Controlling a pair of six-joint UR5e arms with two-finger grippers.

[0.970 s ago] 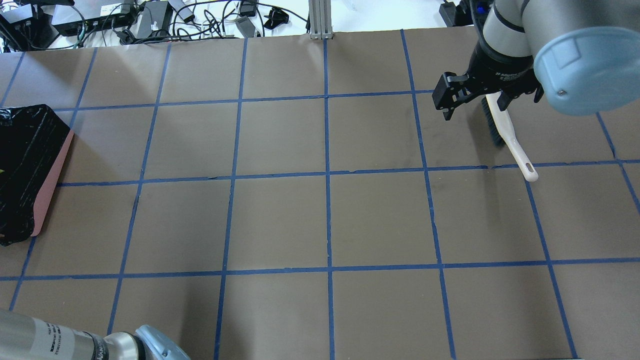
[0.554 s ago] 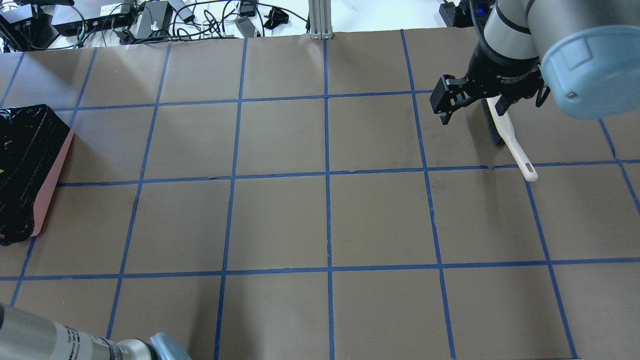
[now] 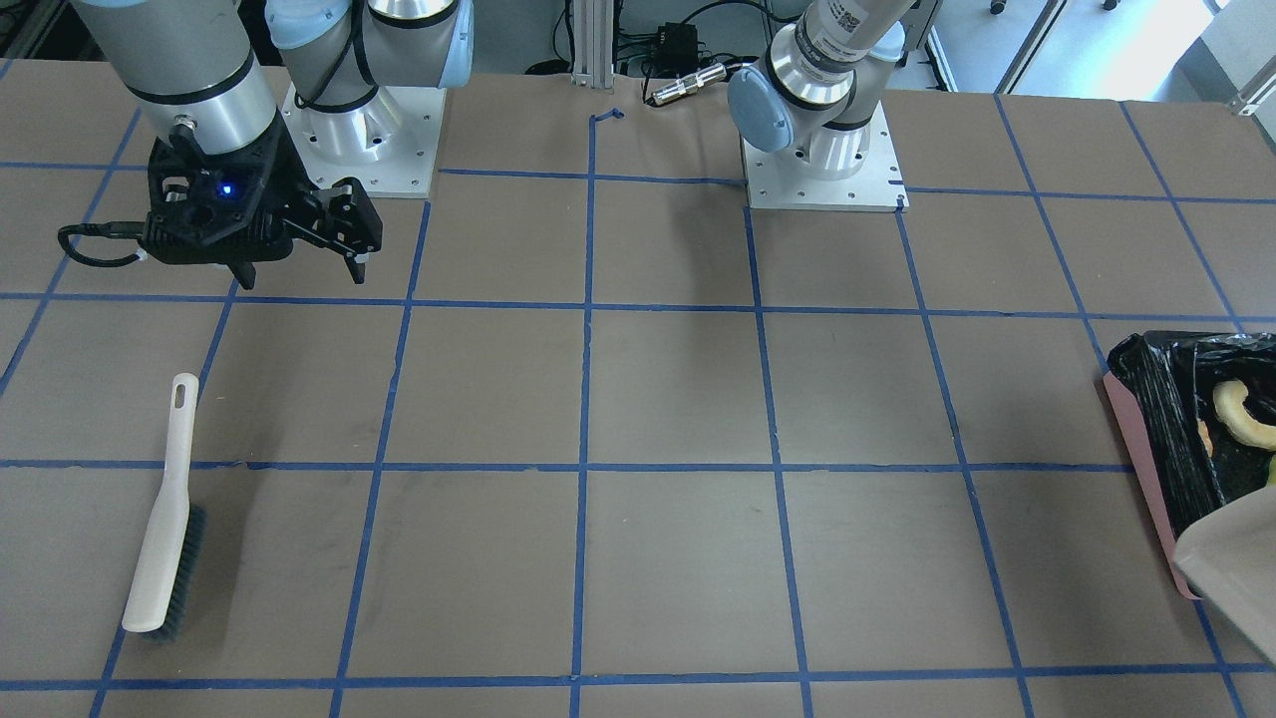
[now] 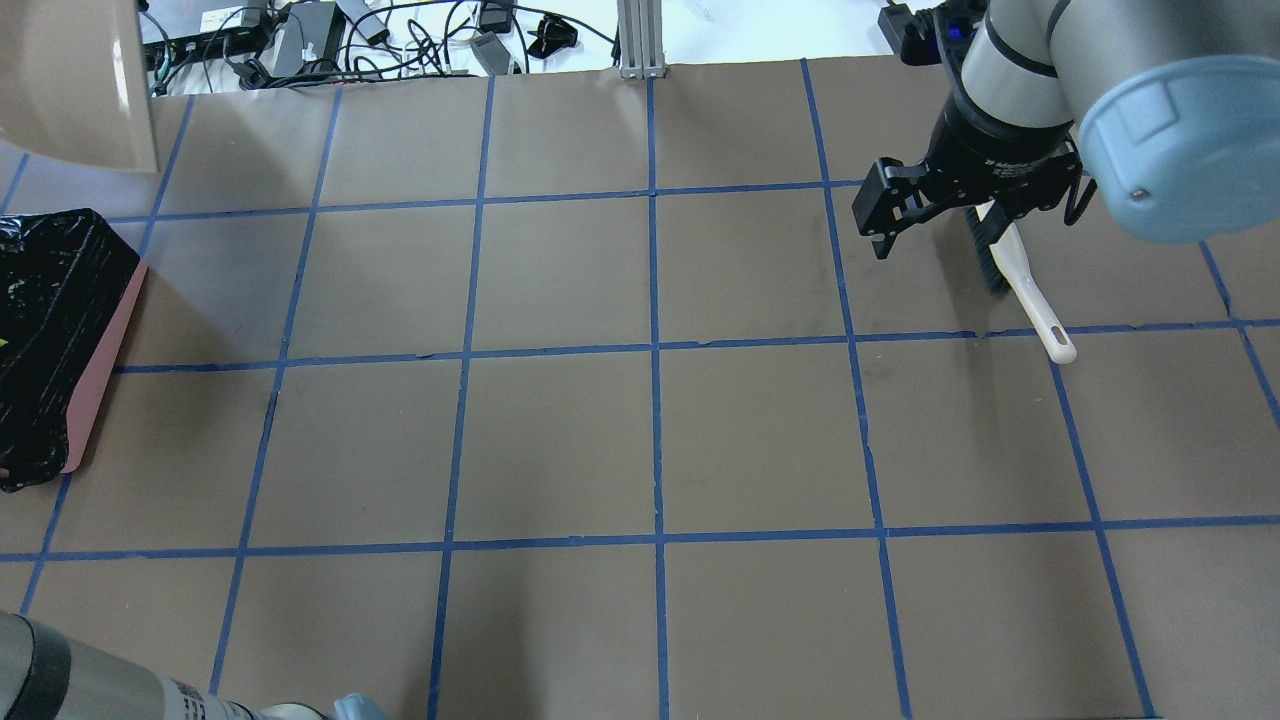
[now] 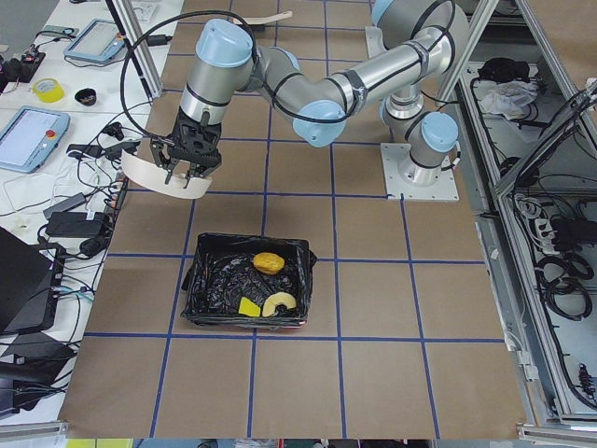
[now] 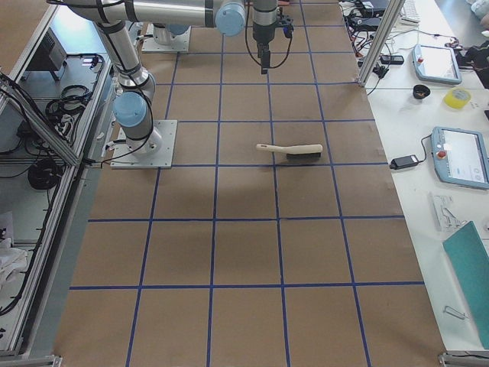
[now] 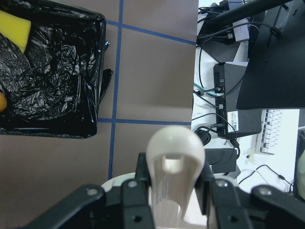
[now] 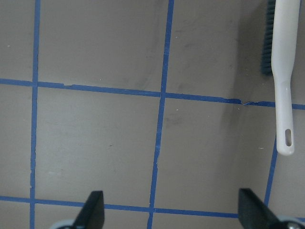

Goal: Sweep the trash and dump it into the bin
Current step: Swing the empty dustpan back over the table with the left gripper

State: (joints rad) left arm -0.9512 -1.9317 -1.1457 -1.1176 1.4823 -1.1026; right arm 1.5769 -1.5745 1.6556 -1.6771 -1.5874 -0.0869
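Observation:
The bin (image 5: 205,289), pinkish with a black bag liner, holds the trash: an orange lump (image 5: 268,262), a yellow sponge wedge (image 5: 249,306) and a cream rind slice (image 5: 279,303). In the front view the bin (image 3: 1146,449) sits at the right edge with the rind (image 3: 1239,407) showing. My left gripper (image 5: 191,157) is shut on the handle (image 7: 174,162) of the beige dustpan (image 5: 154,175), held in the air beside the bin. My right gripper (image 4: 930,225) hovers open and empty over the beige brush (image 4: 1025,285), which lies flat on the table.
Cables, power bricks and monitors crowd the far table edge (image 4: 300,40). A metal post (image 4: 640,40) stands at the back centre. Both arm bases (image 3: 822,150) are bolted near the robot's side. Brown paper with a blue tape grid (image 4: 655,350) covers the table.
The dustpan has come into the overhead view at the top left. The right gripper has drifted slightly left above the brush. The left arm's lower link has slid down and right.

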